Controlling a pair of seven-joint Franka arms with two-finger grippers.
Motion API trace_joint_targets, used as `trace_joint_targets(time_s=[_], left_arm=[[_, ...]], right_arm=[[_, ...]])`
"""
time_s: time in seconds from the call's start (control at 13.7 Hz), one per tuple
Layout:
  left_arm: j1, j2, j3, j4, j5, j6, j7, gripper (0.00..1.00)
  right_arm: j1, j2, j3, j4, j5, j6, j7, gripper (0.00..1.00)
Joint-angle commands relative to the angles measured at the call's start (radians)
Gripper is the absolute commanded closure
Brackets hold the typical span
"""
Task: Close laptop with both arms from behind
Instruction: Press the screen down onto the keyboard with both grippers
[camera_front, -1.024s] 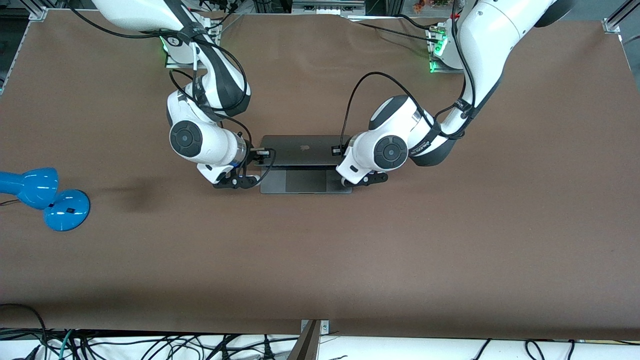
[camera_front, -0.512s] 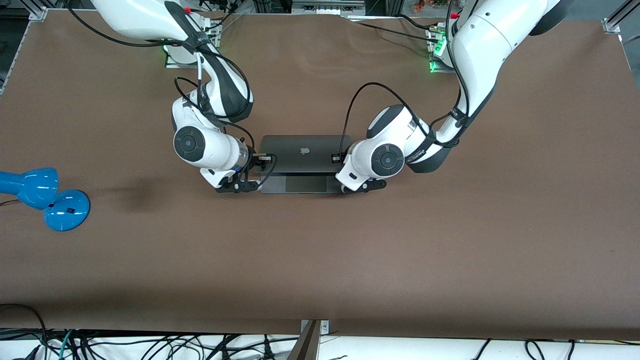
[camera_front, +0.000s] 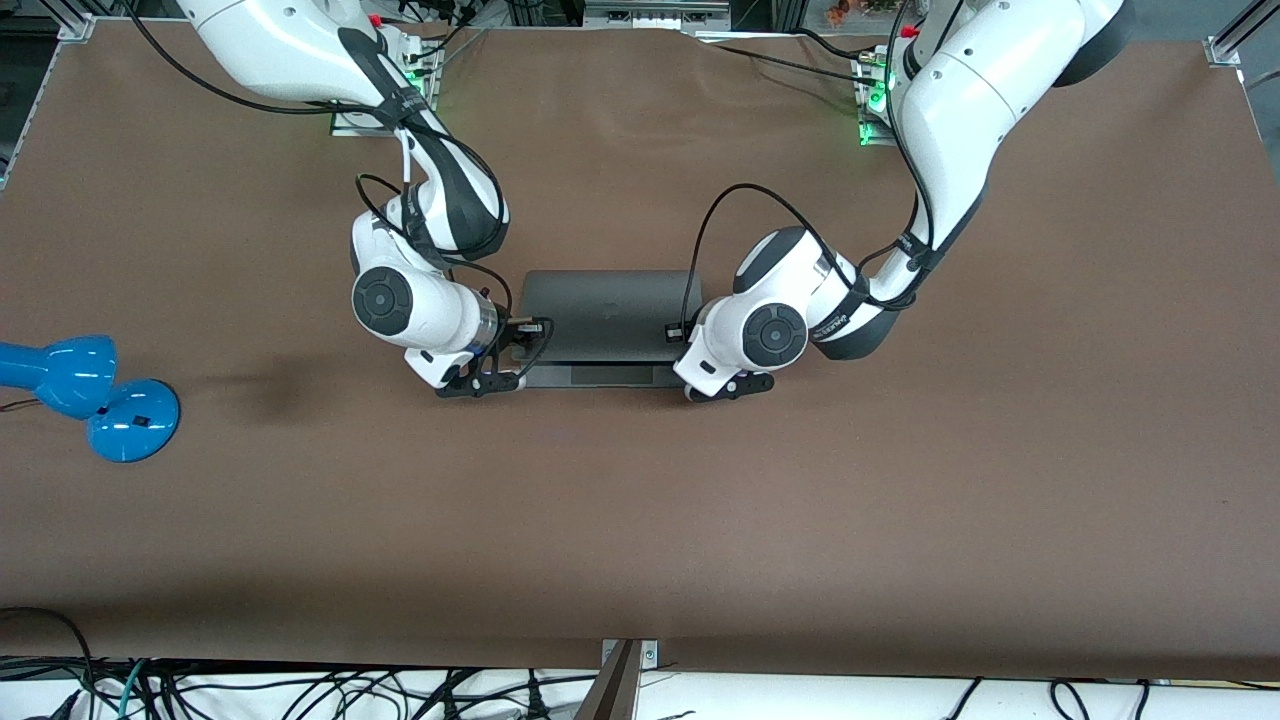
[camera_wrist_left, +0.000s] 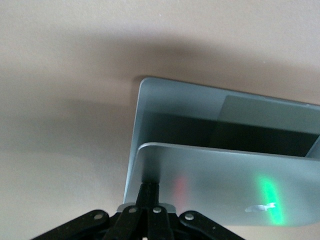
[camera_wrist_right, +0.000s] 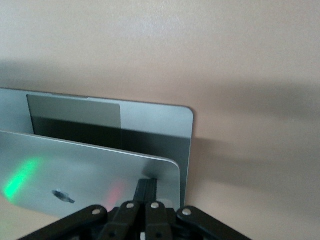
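Jaws of both grippers were clenched, fingertips pressed against the back of the lid. The laptop (camera_front: 598, 328) sat mid-bench between left gripper (camera_front: 728, 388) and right gripper (camera_front: 478, 385), almost closed; next came an even final press.

left gripper (camera_front: 722, 386), right gripper (camera_front: 478, 385), both lowered, jaws closed

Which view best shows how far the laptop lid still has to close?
The left wrist view: the laptop shows a dark wedge between lid and base, with the left gripper on the lid's corner. The right wrist view shows the same at the right gripper. The front view only shows a thin base strip.
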Motion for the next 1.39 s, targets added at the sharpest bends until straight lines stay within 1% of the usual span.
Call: trace_joint_targets(time_s=[0.0, 0.22, 0.29, 0.66, 0.88, 1.32], left_arm=[[-0.017, 0.035, 0.012, 0.055, 0.037, 0.001, 0.004, 1.0], [-0.018, 0.058, 0.02, 0.066, 0.051, 0.004, 0.005, 1.0], [-0.018, 0.063, 0.021, 0.072, 0.07, 0.013, 0.004, 1.0], [-0.027, 0.098, 0.029, 0.098, 0.072, 0.03, 0.002, 1.0], [-0.043, 0.111, 0.047, 0.101, 0.074, 0.038, 0.004, 1.0], [-0.064, 0.127, 0.079, 0.101, 0.074, 0.07, 0.004, 1.0]], right_arm=[[0.011, 0.024, -0.008, 0.013, 0.002, 0.028, -0.021, 1.0], [0.011, 0.044, -0.008, 0.013, 0.002, 0.07, -0.043, 1.0], [0.011, 0.045, -0.008, 0.013, 0.002, 0.073, -0.044, 1.0], [0.011, 0.082, -0.009, 0.042, 0.002, 0.076, -0.063, 1.0], [0.011, 0.125, -0.025, 0.064, 0.005, 0.099, -0.122, 1.0], [0.012, 0.154, -0.025, 0.064, 0.004, 0.14, -0.127, 1.0]])
